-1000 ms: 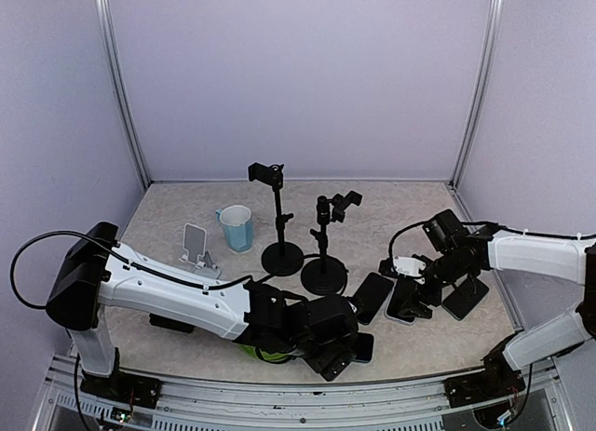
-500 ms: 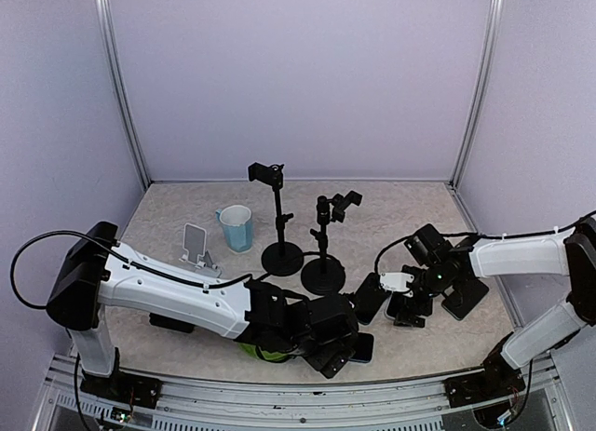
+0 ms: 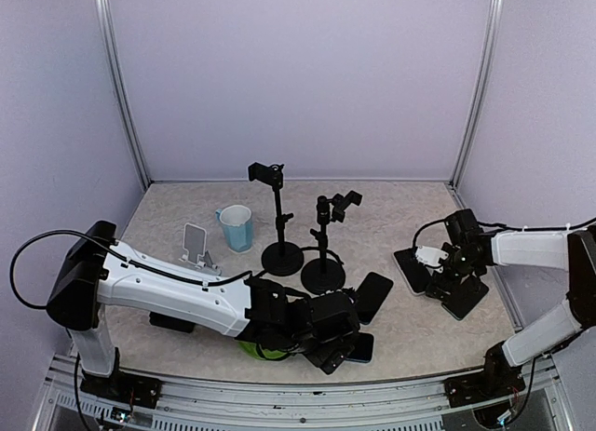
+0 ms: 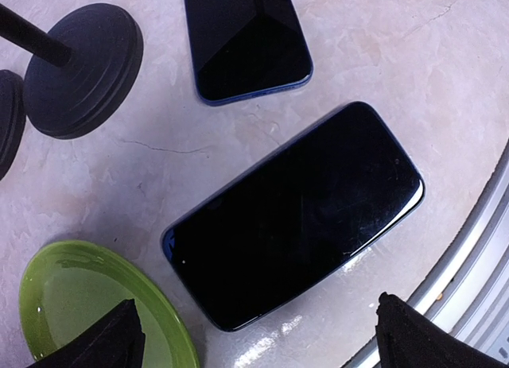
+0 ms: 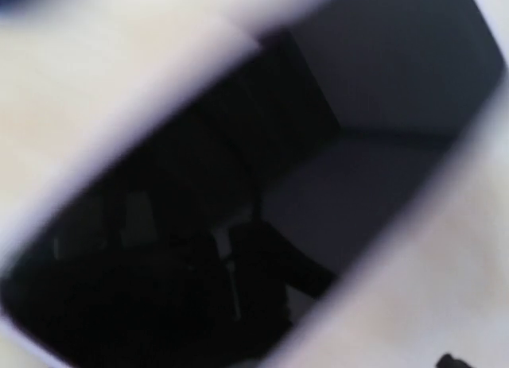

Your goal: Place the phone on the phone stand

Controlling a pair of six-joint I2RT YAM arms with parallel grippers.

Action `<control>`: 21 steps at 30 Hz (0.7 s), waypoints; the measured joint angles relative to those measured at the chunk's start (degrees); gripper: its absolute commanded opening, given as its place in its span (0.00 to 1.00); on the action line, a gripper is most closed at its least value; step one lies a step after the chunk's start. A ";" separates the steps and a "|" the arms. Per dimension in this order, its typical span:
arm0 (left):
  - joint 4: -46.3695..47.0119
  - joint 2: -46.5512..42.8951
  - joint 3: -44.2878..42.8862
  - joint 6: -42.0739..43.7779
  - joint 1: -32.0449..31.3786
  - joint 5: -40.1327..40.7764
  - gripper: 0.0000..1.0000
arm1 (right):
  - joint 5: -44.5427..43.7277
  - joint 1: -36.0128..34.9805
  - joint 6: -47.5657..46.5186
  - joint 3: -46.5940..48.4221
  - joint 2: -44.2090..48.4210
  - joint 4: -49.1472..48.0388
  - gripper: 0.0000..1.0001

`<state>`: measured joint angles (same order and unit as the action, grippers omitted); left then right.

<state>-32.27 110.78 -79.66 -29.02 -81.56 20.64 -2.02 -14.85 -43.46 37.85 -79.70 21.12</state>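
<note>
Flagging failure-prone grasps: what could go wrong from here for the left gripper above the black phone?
1. The black glossy phone lies flat beside the green round plate; a closing finger of the open left gripper may strike the plate.
2. The phone sits near the table's metal edge rail; a nudge could slide it off.

The right wrist view is blurred throughout, so only a dark phone screen [image 5: 238,225] is made out and the right gripper [image 3: 438,277] cannot be judged open or closed, while the upper phone [image 4: 246,42] and green plate [image 4: 79,304] are cut off by the left wrist view's edges.
</note>
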 measured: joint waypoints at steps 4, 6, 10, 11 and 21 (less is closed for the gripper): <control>-0.44 0.00 0.00 0.35 0.00 1.09 0.99 | -0.11 7.08 -1.57 3.17 -2.45 0.48 1.00; -0.42 0.00 0.00 0.37 0.00 1.27 0.99 | 0.66 8.00 -1.44 5.11 -3.45 1.31 1.00; 0.02 -0.02 0.28 0.04 -0.02 1.51 0.99 | 6.84 8.13 1.33 9.16 -2.84 4.83 1.00; 0.28 -0.04 0.57 -0.17 -0.02 1.75 0.99 | 8.61 8.13 2.36 10.01 -2.34 5.68 1.00; 3.06 -0.04 3.04 -1.60 -0.02 2.91 0.99 | 17.57 4.72 9.20 11.98 -0.83 10.08 1.00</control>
<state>-29.21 110.74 -76.62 -30.61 -81.58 23.55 15.55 -10.13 -34.26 49.82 -80.53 31.20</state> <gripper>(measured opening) 0.987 0.999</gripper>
